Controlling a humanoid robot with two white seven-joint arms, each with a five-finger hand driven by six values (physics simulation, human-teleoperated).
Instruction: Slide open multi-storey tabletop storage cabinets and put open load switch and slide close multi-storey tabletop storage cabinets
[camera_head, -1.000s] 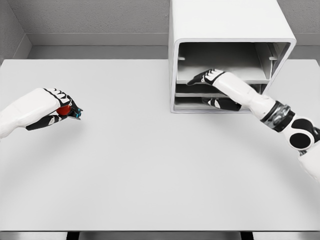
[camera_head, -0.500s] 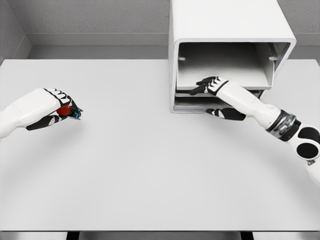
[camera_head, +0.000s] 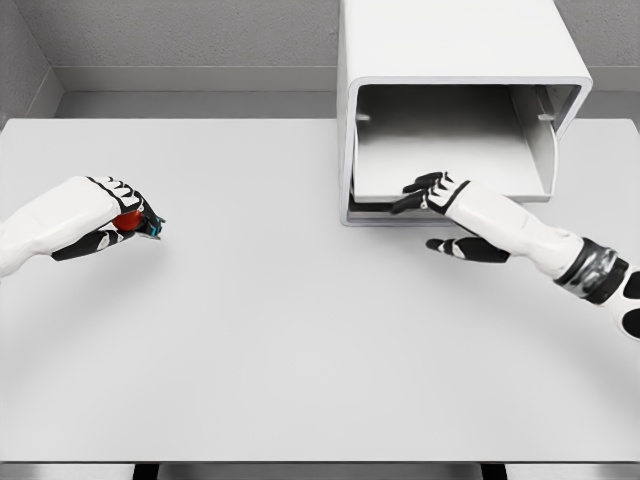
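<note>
A plain white counter (camera_head: 300, 340) fills the view, backed by a grey wall.

At far left, the left hand (camera_head: 105, 215) hovers just above the counter with its fingers clenched around the switch (camera_head: 133, 221), a small red part with a blue-and-dark piece showing at the fingertips. The switch is well apart from the cabinet.

Handling, as judged from its look: the switch is small, rigid and light. It is likely smooth plastic, so it could slip or rotate in a loose grip. Hold it across the body with thumb opposed, not by the protruding blue end, which may be a moving lever.

At upper right stands the cabinet (camera_head: 450, 40), a white box with its front open. A shallow tray (camera_head: 440, 150) protrudes a little past the front edge; lower levels are barely visible beneath it.

The right hand (camera_head: 432, 192) rests at the tray's front lip, fingers hooked over the edge, thumb below. The grip appears to be a hook rather than a full clench. The tray looks stiff and light; pull at the lip, near centre, to avoid skewing it on its rails.
</note>
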